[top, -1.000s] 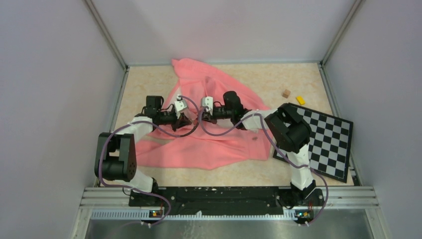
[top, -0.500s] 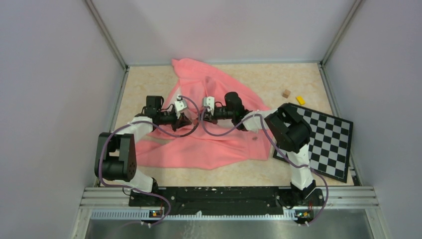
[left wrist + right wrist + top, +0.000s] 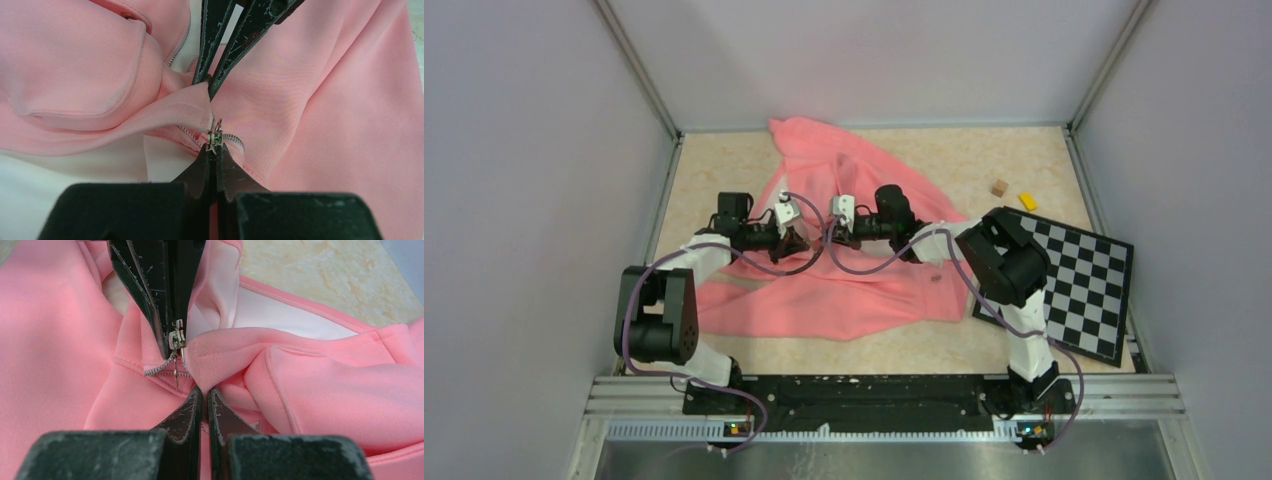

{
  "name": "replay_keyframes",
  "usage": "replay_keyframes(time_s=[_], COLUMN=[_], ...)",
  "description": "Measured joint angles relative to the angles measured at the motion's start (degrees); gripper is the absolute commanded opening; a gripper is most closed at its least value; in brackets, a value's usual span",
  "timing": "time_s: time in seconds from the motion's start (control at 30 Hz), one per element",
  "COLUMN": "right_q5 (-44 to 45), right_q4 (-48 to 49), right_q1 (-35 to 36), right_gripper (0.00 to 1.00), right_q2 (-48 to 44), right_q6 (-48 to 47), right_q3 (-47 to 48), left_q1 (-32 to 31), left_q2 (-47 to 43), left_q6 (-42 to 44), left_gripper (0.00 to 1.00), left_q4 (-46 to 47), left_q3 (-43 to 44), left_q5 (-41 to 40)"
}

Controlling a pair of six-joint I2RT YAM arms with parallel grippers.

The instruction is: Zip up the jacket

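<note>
Jacket (image 3: 824, 300) front: left claw (image 3: 215, 148) pinches the zipper slider (image 3: 214, 138), right claw (image 3: 204, 391) pinches the facing edge (image 3: 202, 357) just beside it

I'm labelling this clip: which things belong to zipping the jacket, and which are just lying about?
In the job: jacket, zipper slider, left gripper shut on the slider, right gripper shut on the jacket edge.
Lying about: brown block, yellow block, checkerboard.

beige marbled desk (image 3: 984, 160) carries: pink jacket (image 3: 844, 290) spread mid-left, checkerboard (image 3: 1084, 280) at the right edge, small brown cube (image 3: 999, 187) just beside a yellow block (image 3: 1028, 200) behind it.
</note>
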Motion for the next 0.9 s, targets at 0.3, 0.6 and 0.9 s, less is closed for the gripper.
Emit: replay_keyframes(time_s=[0.3, 0.6, 0.9], right_q5=[-0.17, -0.52, -0.44], right_q4=[0.20, 0.33, 0.63], right_q1=[0.09, 0.48, 0.57], right_gripper=[0.00, 0.00, 0.00], right_q2=[0.00, 0.00, 0.00], right_q6=[0.00, -0.02, -0.63], right_q3=[0.00, 0.00, 0.00], left_q1=[0.00, 0.00, -0.09], left_q2=[0.07, 0.39, 0.87], left_q6=[0.00, 0.00, 0.07], left_gripper=[0.00, 0.00, 0.00], left_q4=[-0.04, -0.44, -1.03], left_q3=[0.00, 0.04, 0.42], left_q5=[0.04, 0.28, 0.42])
